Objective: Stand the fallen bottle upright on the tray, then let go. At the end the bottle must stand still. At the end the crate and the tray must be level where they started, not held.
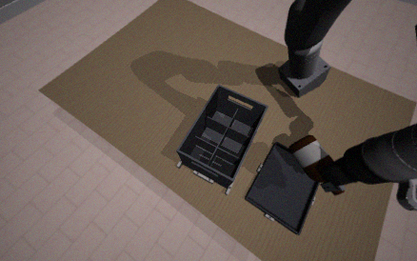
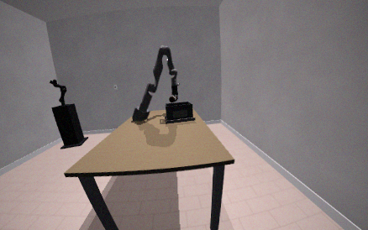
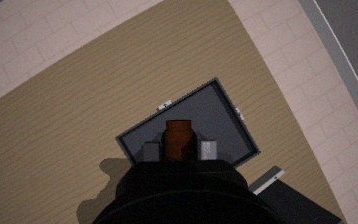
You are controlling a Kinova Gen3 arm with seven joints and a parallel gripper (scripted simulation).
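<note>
Gripper [image 3: 179, 150] jaws are clenched on the brown bottle with white label [image 1: 308, 153], held above the far edge of the flat dark grey square tray [image 1: 277, 200]. Bottle tilt appears strong, though the views are unclear. The dark compartmented crate [image 1: 192, 138] sits just beside the tray.

The tabletop [image 1: 120, 95] is tan with a faint wood grain, and the floor [image 1: 34, 200] around it is pale pinkish tile. The crate [image 1: 193, 138] is dark charcoal with lighter grey dividers, and the tray [image 1: 277, 195] is slate grey with a darker rim. The bottle [image 1: 308, 153] is reddish brown with a white label band. The arm [image 1: 396, 157] is dark grey.
</note>
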